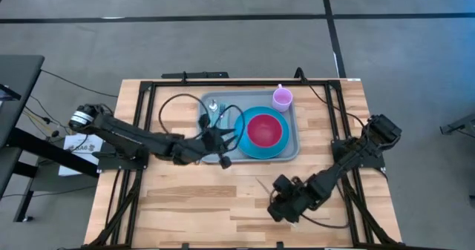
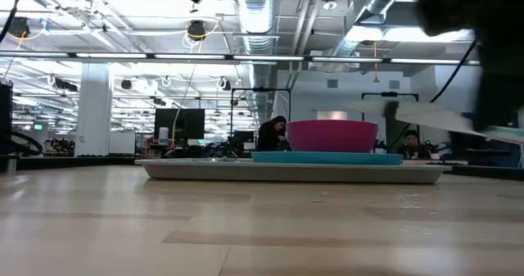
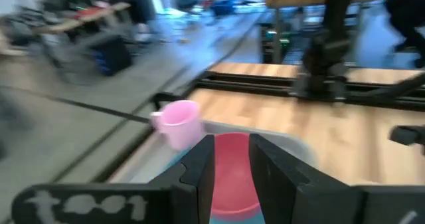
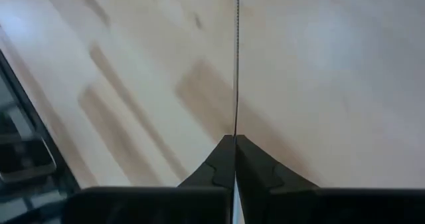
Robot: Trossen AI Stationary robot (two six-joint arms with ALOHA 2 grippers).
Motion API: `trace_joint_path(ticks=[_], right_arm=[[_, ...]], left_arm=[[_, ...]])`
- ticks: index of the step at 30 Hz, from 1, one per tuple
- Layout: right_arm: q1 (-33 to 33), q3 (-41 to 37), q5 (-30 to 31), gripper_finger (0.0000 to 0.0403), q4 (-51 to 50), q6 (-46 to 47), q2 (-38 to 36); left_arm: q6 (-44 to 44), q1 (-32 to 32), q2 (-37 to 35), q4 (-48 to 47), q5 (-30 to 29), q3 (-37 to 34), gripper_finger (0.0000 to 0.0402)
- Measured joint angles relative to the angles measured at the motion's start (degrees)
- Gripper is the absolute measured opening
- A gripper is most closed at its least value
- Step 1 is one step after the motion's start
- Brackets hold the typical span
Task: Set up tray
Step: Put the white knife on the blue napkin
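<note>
Your right pincer (image 4: 235,144) clamps a thin knife (image 4: 237,58) only its wrist view reveals; left pincer (image 3: 231,159), narrowly parted, hovers over the tray (image 1: 291,150), across from the pink cup (image 3: 178,122).

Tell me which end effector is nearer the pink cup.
Left. The left end effector is over the tray, nearer the pink cup; the right end effector is off it, farther.

The tray (image 1: 291,147) is grey-blue. On it lies a bright blue round plate (image 1: 247,145), bearing a magenta-pink bowl (image 1: 265,130). A pale pink cup (image 1: 282,98) stands at the tray's corner. The table (image 1: 200,202) is light wood in striped planks, framed by black rails. Both arms are dark.
</note>
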Motion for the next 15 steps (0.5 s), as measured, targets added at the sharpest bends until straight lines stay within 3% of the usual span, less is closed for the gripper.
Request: trace_joint_path(ticks=[7,11,15], right_arm=[[-10.88,0.73,4.98,0.0,10.69,-12.78,-0.09],[-18.15,0.8,4.43,0.0,21.75,-22.97,-0.15],[-25.84,0.8,0.8,0.0,28.44,-27.41,-0.2]], left_arm=[[2.49,-8.17,-1.27,-1.5,-23.2,0.02,0.0083],[4.01,-13.12,-1.38,-3.42,-31.3,0.02,0.0083],[6.8,-17.75,-1.38,-3.93,-38.91,0.02,0.0083]])
